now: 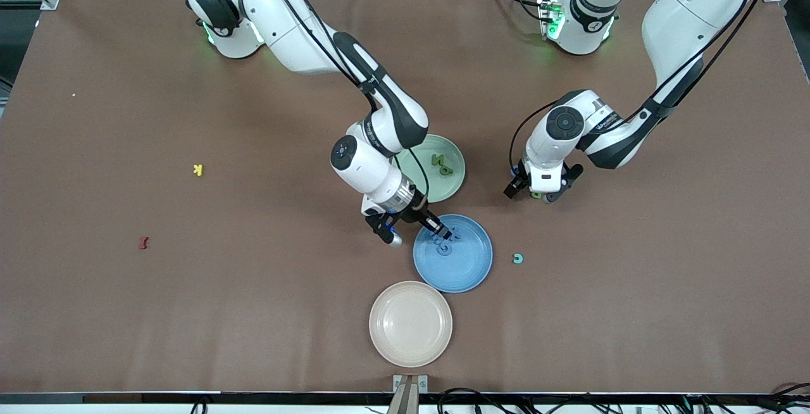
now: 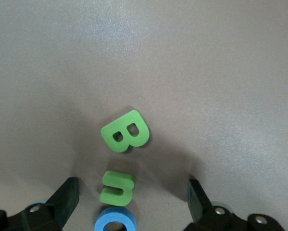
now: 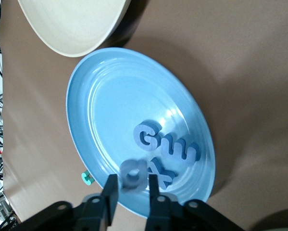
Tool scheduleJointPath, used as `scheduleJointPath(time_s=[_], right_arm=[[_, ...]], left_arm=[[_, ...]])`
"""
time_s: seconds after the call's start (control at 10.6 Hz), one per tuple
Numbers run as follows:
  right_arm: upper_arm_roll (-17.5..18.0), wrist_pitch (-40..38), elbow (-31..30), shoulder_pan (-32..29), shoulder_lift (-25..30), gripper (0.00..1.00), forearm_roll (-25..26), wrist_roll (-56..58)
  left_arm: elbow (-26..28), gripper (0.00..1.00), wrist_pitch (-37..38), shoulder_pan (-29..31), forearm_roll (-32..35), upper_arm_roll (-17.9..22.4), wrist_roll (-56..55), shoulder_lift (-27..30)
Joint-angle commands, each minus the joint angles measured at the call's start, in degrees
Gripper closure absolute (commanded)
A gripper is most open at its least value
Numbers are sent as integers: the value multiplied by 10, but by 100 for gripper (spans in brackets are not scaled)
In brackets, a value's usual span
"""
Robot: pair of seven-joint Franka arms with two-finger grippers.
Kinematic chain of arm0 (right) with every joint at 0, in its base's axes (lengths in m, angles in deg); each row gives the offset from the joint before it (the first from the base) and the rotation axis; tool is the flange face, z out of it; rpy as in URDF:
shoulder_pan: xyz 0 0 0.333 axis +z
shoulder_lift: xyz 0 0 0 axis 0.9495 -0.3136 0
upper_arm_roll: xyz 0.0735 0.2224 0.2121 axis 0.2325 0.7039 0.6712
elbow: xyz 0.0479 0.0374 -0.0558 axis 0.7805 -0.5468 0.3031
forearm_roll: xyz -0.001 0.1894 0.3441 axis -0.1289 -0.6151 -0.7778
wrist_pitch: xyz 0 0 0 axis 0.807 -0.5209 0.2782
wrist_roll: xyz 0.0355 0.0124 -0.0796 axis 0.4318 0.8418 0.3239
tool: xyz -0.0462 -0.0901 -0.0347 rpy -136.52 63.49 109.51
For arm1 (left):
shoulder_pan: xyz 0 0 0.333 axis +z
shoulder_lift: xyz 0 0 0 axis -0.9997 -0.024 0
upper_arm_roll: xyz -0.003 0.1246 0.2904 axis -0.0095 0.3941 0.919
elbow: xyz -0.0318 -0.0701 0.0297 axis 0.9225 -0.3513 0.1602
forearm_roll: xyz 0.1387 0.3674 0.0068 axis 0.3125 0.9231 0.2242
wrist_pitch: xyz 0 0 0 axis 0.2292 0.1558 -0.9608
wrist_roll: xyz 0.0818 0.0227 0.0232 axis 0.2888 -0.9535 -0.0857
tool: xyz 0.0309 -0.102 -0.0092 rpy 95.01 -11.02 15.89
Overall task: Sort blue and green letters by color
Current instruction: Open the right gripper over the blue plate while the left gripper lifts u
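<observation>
Hovering over the blue plate (image 3: 86,96), my right end effector (image 3: 133,188) is opening and has let go of a blue letter (image 3: 133,174), with three more blue letters (image 3: 167,150) lying on that plate near mid-table. I see the left end effector (image 2: 129,204) spread wide over a green B (image 2: 126,131), a green n (image 2: 117,187) and a blue ring-shaped piece (image 2: 116,220) on the table (image 2: 206,72).

Brown-covered table (image 1: 126,313); perhaps dark surroundings

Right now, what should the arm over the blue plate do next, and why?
Probably move away from the plate to fetch another letter. The right gripper has let go of a blue letter just above the blue plate, where other blue letters already lie.
</observation>
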Motion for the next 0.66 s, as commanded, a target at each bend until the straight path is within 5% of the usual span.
scheduleJointPath(time_s=[0.0, 0.28, 0.38, 0.57], right_arm=[[-9, -3, 31, 3, -19, 0, -9, -11], [-18, -35, 0, -8, 18, 0, 2, -6], [-18, -71, -38, -20, 60, 0, 27, -4], [-18, -188, -116, -51, 160, 0, 116, -3]], left_arm=[[5, 0, 6, -1, 18, 1, -13, 17], [4, 0, 6, -1, 18, 1, -15, 17], [2, 20, 6, 0, 18, 1, -18, 17], [-2, 81, 6, 5, 18, 0, -21, 17]])
